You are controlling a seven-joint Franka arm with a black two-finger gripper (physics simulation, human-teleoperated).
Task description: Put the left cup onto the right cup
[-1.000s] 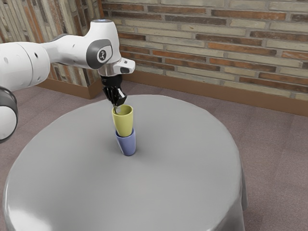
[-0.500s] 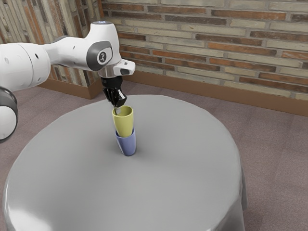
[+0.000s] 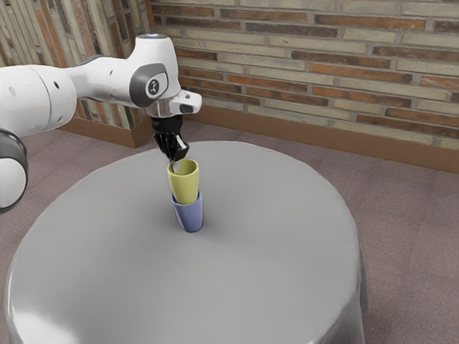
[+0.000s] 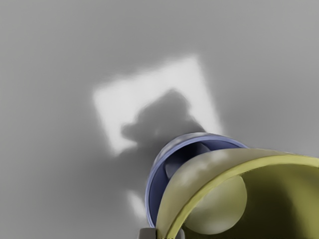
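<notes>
Jaws slightly lower, at yellow cup [image 3: 183,182] rim.

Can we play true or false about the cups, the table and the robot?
1. The yellow cup sits inside the blue cup. True.
2. The blue cup lies on its side. False: it stands upright on the table.
3. The table is round and grey. True.
4. The robot arm is red. False: it is white.
5. The two cups stand far apart. False: they are stacked together, the yellow one on top.
</notes>
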